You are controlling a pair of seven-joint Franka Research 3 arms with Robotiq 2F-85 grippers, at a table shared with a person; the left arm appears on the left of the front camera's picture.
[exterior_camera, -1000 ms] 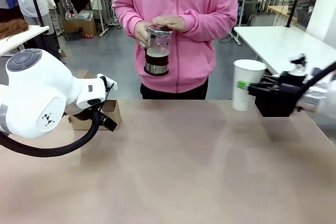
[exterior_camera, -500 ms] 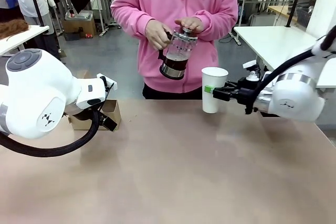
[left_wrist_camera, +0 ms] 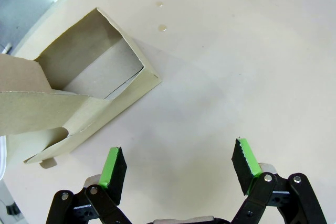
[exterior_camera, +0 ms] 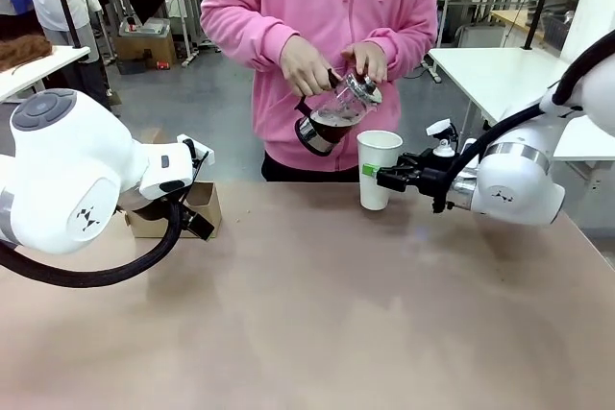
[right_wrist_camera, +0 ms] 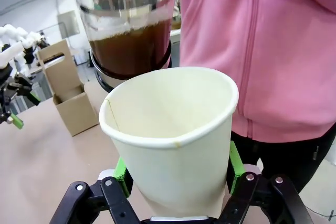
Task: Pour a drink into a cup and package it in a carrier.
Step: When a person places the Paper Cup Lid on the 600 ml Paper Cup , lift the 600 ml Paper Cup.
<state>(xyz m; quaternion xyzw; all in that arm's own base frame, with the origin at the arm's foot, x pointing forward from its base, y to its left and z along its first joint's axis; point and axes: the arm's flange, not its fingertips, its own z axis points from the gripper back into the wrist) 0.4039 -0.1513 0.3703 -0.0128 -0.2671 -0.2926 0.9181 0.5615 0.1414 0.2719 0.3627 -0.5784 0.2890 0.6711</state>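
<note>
The left gripper [left_wrist_camera: 178, 149] hangs with its fingers spread apart over the table [left_wrist_camera: 252, 61], the carrier [left_wrist_camera: 94, 90] just beside it, untouched. Farther across, the right gripper [right_wrist_camera: 177, 176] is clamped midway up the lidless cup [right_wrist_camera: 173, 129], which stands upright. Just behind the cup's rim, the person's hands [exterior_camera: 306, 66] tilt the jug [exterior_camera: 336, 114] toward it, with the dark drink [right_wrist_camera: 131, 51] inside.

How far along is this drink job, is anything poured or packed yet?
Done: the right gripper has its fingers closed on the lidless cup, held just below the jug. In hand: the person's hand tips the jug, its dark drink near the spout; no liquid shows inside the cup. Left: the pour, then packing into the carrier, which sits empty by the open left gripper.
</note>
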